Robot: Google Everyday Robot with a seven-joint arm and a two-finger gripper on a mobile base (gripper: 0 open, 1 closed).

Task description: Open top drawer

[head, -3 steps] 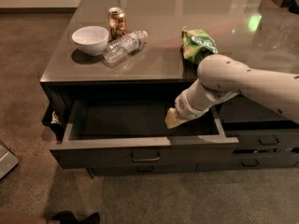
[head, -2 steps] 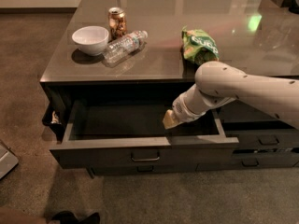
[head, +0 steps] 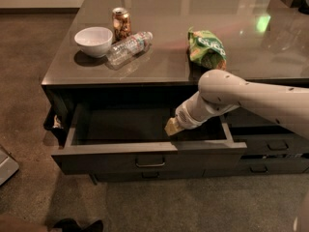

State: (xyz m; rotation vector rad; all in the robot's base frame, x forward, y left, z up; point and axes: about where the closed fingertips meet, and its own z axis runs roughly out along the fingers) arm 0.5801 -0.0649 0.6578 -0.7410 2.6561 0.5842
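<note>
Now: top drawer (head: 111,158) stands open, pincer (head: 172,128) inside it.

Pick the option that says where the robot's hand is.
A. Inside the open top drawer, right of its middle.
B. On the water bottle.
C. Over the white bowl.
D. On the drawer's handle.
A: the hand dips into the pulled-out top drawer, right of centre, behind the handle, away from the bowl and bottle.
</note>
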